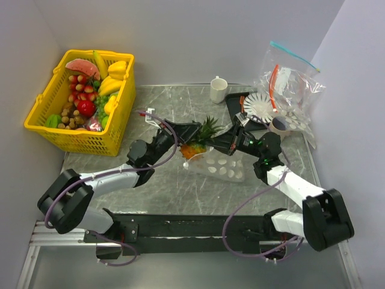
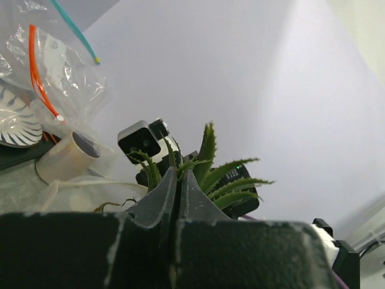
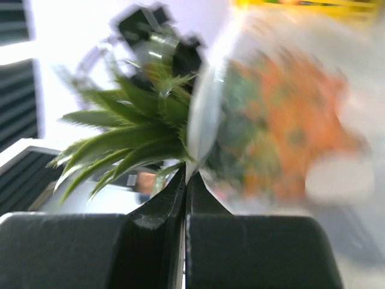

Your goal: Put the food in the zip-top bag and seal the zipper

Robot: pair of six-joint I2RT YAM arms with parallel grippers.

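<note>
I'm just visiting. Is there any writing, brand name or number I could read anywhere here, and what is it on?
No text can be read in any view.
On the bag with the orange strip: a whitish patch, too blurred to tell whether it bears writing.
On the dotted bag: only dots, no words.
On the white mug and the yellow basket: no lettering visible.
</note>
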